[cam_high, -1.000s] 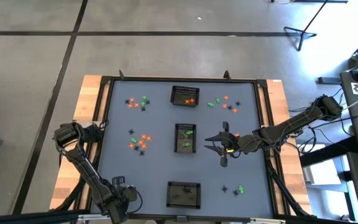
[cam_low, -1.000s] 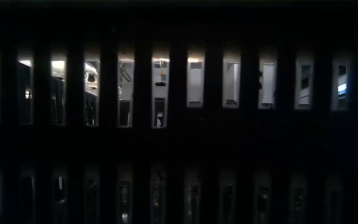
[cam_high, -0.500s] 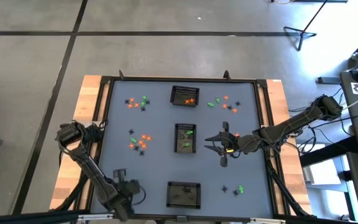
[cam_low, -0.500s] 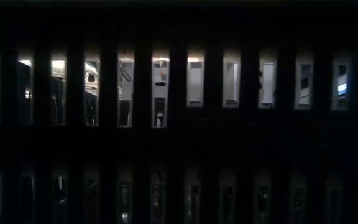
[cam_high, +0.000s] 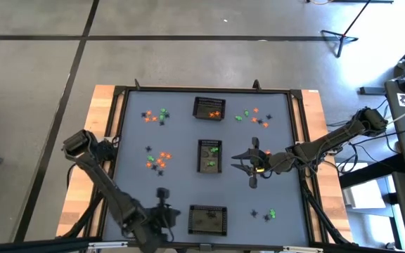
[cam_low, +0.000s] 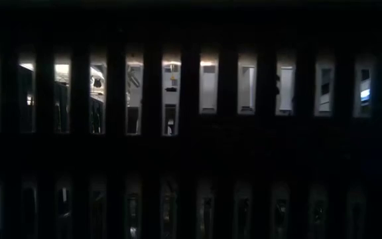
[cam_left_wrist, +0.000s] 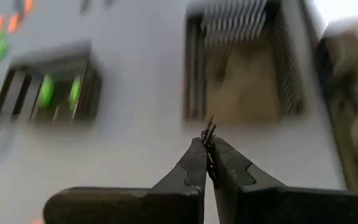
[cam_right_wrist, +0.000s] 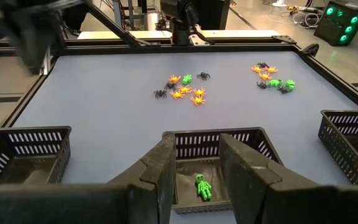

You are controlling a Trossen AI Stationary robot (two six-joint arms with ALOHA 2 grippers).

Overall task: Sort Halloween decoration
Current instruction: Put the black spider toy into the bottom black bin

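Tiny orange, green and black Halloween trinkets lie in clusters on the grey table: far left (cam_high: 155, 116), mid left (cam_high: 159, 159), far right (cam_high: 252, 116) and near right (cam_high: 266, 213). Three black mesh baskets stand in a row down the middle: far (cam_high: 209, 107), middle (cam_high: 209, 154), near (cam_high: 208, 219). My left gripper (cam_high: 169, 213) hangs by the near edge, just left of the near basket (cam_left_wrist: 247, 68), shut on a tiny black trinket (cam_left_wrist: 209, 130). My right gripper (cam_high: 252, 167) hovers open, right of the middle basket (cam_right_wrist: 216, 149), which holds a green figure (cam_right_wrist: 202, 186). My left gripper pinches the tiny black trinket between its two fingertips (cam_left_wrist: 199, 155). Only a thin dark sliver (cam_left_wrist: 209, 127) sticks out past the tips. The trinket is lifted clear of the table, and the fingers slant downward toward the near basket.
A raised dark frame (cam_high: 206, 90) rims the table, with wooden boards (cam_high: 97, 112) outside it. The low view shows only dark mesh bars (cam_low: 191, 133) close to the lens, with the room behind them. Bare grey table lies between the baskets and the clusters.
My left gripper has risen and gone along the near edge toward the table's right, up to the near basket, and its wrist has rolled on the way. My right arm has kept still.
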